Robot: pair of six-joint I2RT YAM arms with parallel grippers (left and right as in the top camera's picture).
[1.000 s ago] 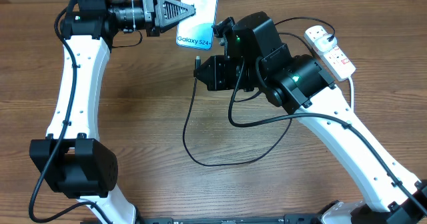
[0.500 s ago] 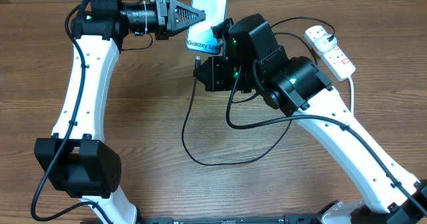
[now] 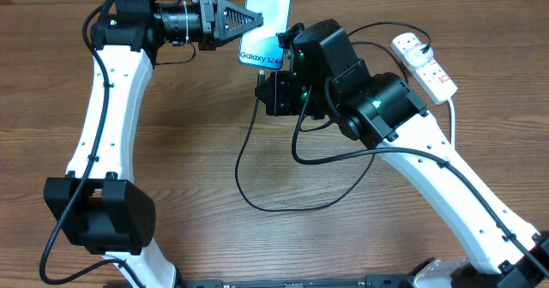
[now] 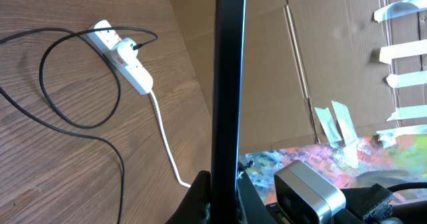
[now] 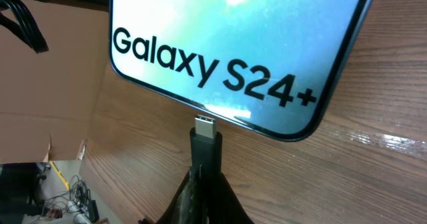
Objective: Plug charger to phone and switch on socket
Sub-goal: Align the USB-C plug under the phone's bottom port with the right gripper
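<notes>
My left gripper [image 3: 257,18] is shut on the phone [image 3: 266,22] and holds it above the table's far edge, its light blue-teal screen reading "Galaxy S24+". In the left wrist view the phone [image 4: 228,84] shows edge-on between the jaws [image 4: 223,184]. My right gripper [image 5: 207,184] is shut on the charger's plug tip [image 5: 205,136], whose metal end touches the phone's bottom edge [image 5: 227,44]. The black charger cable [image 3: 283,207] loops over the table to the adapter in the white socket strip [image 3: 425,63]. The strip also shows in the left wrist view [image 4: 123,57].
The socket's thick white cord [image 4: 167,144] runs off toward the table edge. Cardboard walls [image 4: 320,44] stand behind the table. The black cable lies in loops [image 4: 67,91] on the wooden table [image 3: 197,159].
The phone moved right a second ago and has stayed nearly still since. My right gripper has brought the plug tip up to the phone's bottom edge.
</notes>
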